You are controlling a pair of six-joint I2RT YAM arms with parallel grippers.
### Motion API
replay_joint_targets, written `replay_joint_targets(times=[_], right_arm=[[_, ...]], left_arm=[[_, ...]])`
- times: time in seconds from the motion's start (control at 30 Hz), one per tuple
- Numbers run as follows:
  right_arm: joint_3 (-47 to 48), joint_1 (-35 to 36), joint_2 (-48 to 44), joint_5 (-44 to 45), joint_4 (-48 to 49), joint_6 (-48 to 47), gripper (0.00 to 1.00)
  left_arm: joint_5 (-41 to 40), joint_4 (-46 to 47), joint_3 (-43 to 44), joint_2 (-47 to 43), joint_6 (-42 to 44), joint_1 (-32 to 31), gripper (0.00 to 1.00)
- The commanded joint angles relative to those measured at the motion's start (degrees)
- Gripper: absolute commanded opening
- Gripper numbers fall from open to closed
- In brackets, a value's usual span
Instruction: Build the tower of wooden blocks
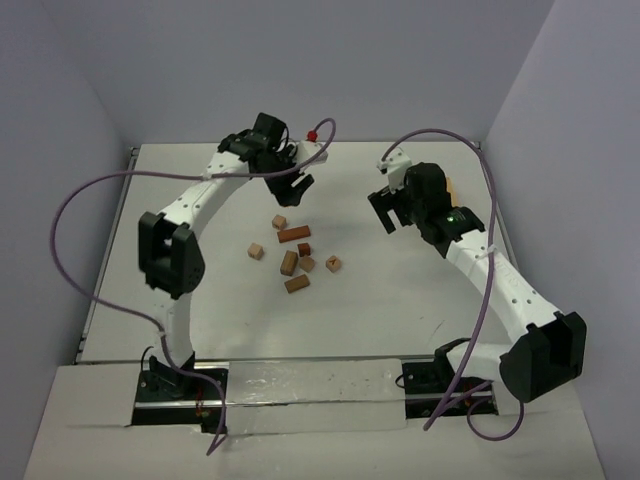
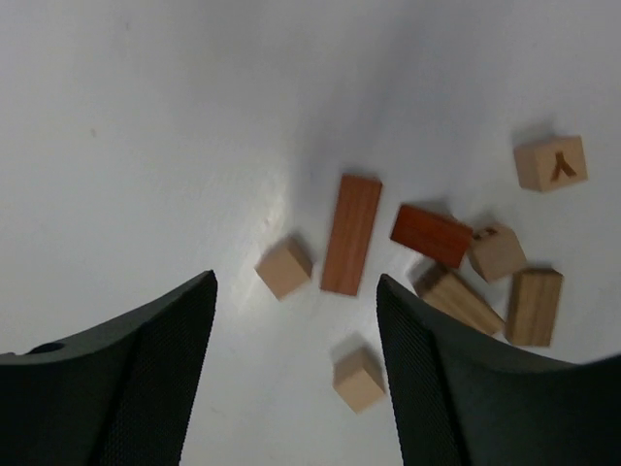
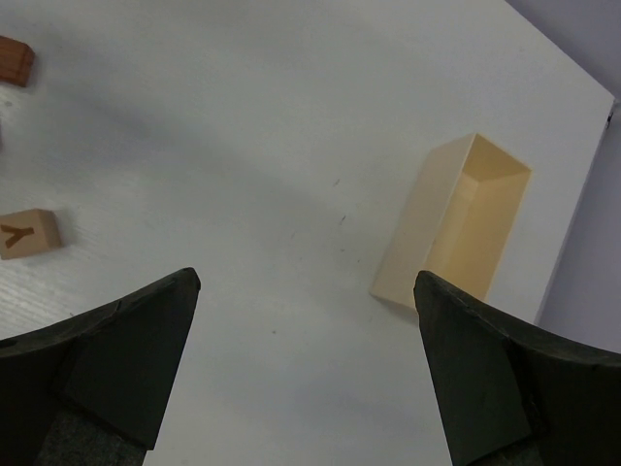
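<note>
Midway across the table (image 1: 400, 310), your left claw (image 1: 290, 190) hangs spread above the blocks (image 1: 293, 234), pinching nothing; centre it over the nearest cube (image 2: 284, 267) before closing. Your right claw (image 3: 309, 280) is spread, empty.

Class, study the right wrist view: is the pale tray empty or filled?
Empty, as far as shows: the tray has bare inner walls, and the blocks lie loose on the table.

Soft diffuse overhead light, cool white cast. Mild glare patch on desk (image 2: 146, 116) mid-frame in left wrist view. Wood blocks (image 2: 350, 233) cast faint fuzzy shadows toward frame top. Jaws at bottom corners dark, slightly defocused.
</note>
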Motion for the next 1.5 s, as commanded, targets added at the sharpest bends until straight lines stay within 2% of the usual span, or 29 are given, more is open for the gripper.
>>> replay_joint_targets(times=[0.0,0.03,0.1,0.2,0.37,0.93,1.37,1.47], right_arm=[[-1.6,-4.0,-4.1,-4.9,3.6,-3.5,1.00],[-2.4,-4.3,-5.1,-5.7,4.4,-4.2,1.00],[-1.9,-4.5,-5.7,-8.4,4.6,-5.3,1.00],[0.2,-4.6,-3.4,-8.4,3.1,-3.1,1.00],[3.3,-5.1,-1.0,-9.4,1.1,-2.4,1.00],[7.2,-5.4,3.3,-9.1,-2.9,-1.8,1.00],[8.6,-6.5,5.0,-8.3,-3.0,-3.0,1.00],[9.0,-6.6,5.3,-8.1,-3.0,-3.4,1.00]], left_arm=[[7.3,-15.1,17.6,11.5,4.2,-0.6,0.71],[6.7,-14.2,18.5,12.4,3.4,-0.9,0.69],[4.7,-9.2,15.5,12.4,2.9,-1.7,0.68],[2.1,-6.6,10.4,12.3,4.9,-2.5,0.67],[2.1,-10.0,9.3,14.9,8.0,-3.0,0.65],[-4.0,-4.1,4.7,18.3,5.6,-3.2,0.62],[-6.4,-0.5,0.3,18.7,3.7,-4.0,0.52],[-6.3,-0.5,0.7,19.0,2.9,-4.2,0.39]])
